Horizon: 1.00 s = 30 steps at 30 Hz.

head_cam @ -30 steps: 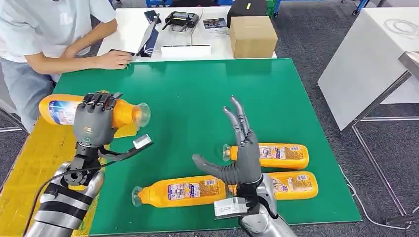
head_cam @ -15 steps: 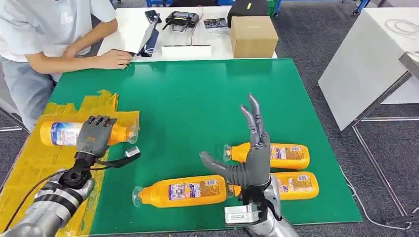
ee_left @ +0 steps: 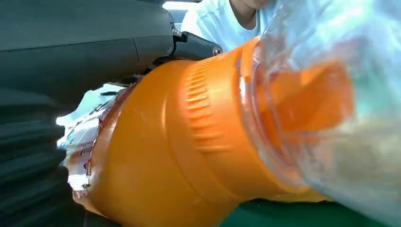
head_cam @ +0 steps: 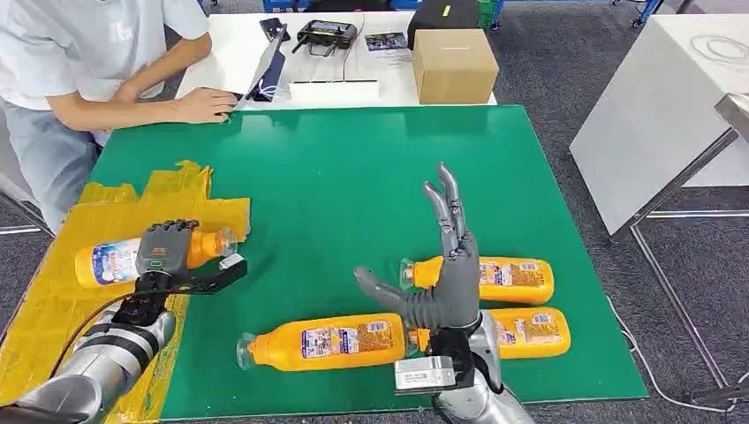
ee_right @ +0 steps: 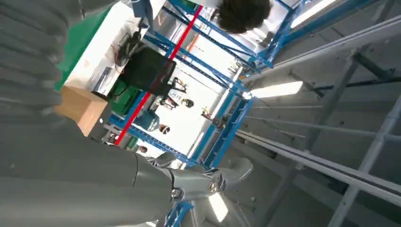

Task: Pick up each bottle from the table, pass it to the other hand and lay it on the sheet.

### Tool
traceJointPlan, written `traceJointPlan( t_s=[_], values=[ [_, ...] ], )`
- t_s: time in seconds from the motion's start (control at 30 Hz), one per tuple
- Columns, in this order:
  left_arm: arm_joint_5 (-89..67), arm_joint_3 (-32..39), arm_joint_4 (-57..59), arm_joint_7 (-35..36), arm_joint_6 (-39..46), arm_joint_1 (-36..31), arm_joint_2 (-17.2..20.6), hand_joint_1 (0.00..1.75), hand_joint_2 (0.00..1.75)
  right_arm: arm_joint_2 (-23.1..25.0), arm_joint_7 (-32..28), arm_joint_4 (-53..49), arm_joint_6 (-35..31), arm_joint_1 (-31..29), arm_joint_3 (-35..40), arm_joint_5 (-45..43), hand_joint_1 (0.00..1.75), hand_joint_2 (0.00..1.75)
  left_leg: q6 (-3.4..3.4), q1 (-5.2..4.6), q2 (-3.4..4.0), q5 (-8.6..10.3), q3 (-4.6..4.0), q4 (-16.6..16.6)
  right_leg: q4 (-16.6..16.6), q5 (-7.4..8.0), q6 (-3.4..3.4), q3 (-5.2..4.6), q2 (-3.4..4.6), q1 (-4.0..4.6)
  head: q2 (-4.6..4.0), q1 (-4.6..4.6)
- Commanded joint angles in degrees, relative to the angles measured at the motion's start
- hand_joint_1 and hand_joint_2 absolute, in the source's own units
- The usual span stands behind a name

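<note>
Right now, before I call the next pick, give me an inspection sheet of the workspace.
Surface: green table, yellow sheet over its left edge.
Job's things: one orange bottle low over the sheet; three bottles lying on the green.
Clutter: nothing seen on the green.
Hands: left hand grips the sheet-side bottle; right hand raised, fingers spread, holding nothing.
Cables: black cable along the left arm.
Surroundings: person seated at a white table with a cardboard box.
</note>
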Motion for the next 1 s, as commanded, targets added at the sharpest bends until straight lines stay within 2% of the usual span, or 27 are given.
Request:
traceJointPlan(
  t_s=[0.03,0.3,0.37,0.53,0.6,0.73,0.8,0.9,1.0],
  values=[
    [1.25,4.41,5.86,-1.22,1.51,-1.49,-2.02,0.00,1.75,-0.14,0.44,4.01,0.53,-2.45,0.54,0.04,0.00,1.75,0.01,0.01,0.03,-0.10,0.30,-0.05,-0.07,-0.07,-0.02,0.29,0.07,0.01,0.00,0.02],
    [1.40,4.55,5.85,-1.28,1.43,-1.58,-2.13,0.00,1.75,-0.15,0.46,4.00,0.59,-2.45,0.58,0.06,0.00,1.75,0.00,0.00,0.02,-0.03,0.13,-0.04,-0.05,-0.02,-0.01,0.15,0.04,0.00,0.00,0.00],
    [2.28,5.42,5.63,-2.06,1.77,-1.43,-2.24,0.00,1.75,-0.16,0.56,4.09,0.82,-2.52,0.68,0.16,0.00,1.75,0.01,0.02,0.01,-0.11,0.36,-0.06,-0.08,-0.09,-0.02,0.38,0.05,0.01,0.00,0.00],
    [3.79,6.89,4.93,-4.11,1.60,-0.91,-2.54,0.00,1.75,0.10,0.79,4.55,0.90,-2.77,0.63,0.62,0.00,1.75,0.00,0.01,0.04,-0.04,0.16,-0.04,-0.05,-0.02,-0.01,0.17,0.05,0.01,0.00,0.00],
    [4.95,7.77,4.39,-5.50,1.27,-0.61,-3.08,0.00,1.75,0.15,0.99,4.54,1.00,-2.80,0.54,0.92,0.00,1.75,0.01,0.00,0.03,-0.11,0.34,-0.06,-0.08,-0.09,-0.01,0.35,0.06,0.00,0.00,0.00],
    [10.74,10.36,2.08,-11.05,-4.21,0.04,-5.17,0.00,1.75,0.52,1.54,4.42,1.11,-2.40,-0.12,1.84,0.00,1.75,0.02,0.00,-0.03,-0.12,0.37,-0.07,-0.10,-0.11,-0.01,0.41,0.00,0.00,0.00,0.00],
    [11.86,10.47,0.81,-12.03,-4.63,0.43,-5.61,0.00,1.75,0.60,1.61,4.32,1.26,-2.33,-0.26,2.17,0.00,1.75,0.03,0.02,-0.08,-0.16,0.46,-0.06,-0.12,-0.15,-0.02,0.53,-0.03,0.02,0.00,0.00],
    [12.28,10.50,0.35,-12.19,-4.64,0.59,-5.74,0.00,1.75,0.63,1.64,4.29,1.33,-2.31,-0.29,2.28,0.00,1.75,0.01,-0.01,-0.03,-0.02,0.15,-0.05,-0.06,-0.02,0.00,0.18,-0.01,-0.02,0.00,0.00],
    [23.93,14.09,-6.95,-22.71,-5.98,3.59,-7.71,0.00,1.75,0.74,1.60,4.08,1.37,-1.85,-0.71,2.89,0.00,1.75,0.02,-0.02,-0.06,-0.05,0.25,-0.07,-0.08,-0.05,0.00,0.30,-0.01,-0.02,0.00,0.00]
  ],
)
